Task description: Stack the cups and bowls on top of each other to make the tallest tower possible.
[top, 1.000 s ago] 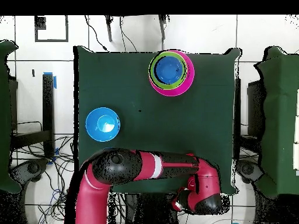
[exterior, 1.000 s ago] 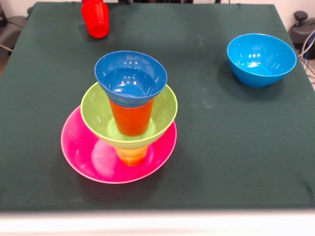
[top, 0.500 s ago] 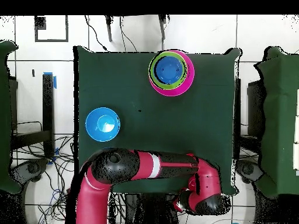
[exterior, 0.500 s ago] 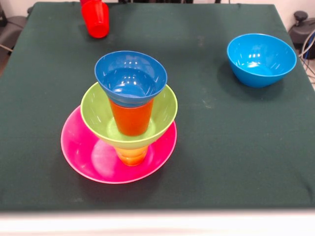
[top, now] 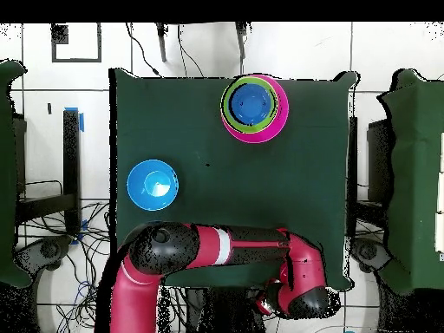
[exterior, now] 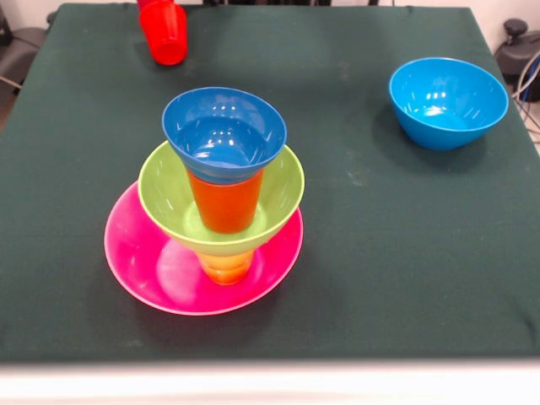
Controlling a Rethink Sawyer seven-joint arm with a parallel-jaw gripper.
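Your green table (exterior: 405, 253) holds the tower (exterior: 221, 202) near its front, a bit to the left in the front view. The red and black arm (top: 217, 251) is folded back at the table's far edge, well apart from the tower.

At the bottom sits the wide pink bowl (exterior: 139, 266). The yellow cup (exterior: 226, 267) stands in it. The lime green bowl (exterior: 283, 190) rests on that cup. The orange cup (exterior: 224, 202) stands inside the green bowl. The small dark blue bowl (exterior: 224, 135) sits on top, open side up. The tower looks straight and steady.

The light blue bowl (exterior: 447, 101) sits alone, well apart on the right of the front view.

The red cup (exterior: 165, 32) is at the top edge of the front view, left of centre. The gripper itself hardly shows, so you cannot tell if its jaws are shut on the cup or loose.

I think the red cup is for the next layer. It should go gently in the middle of the dark blue bowl. Go slowly. A bump could tip the whole tower.
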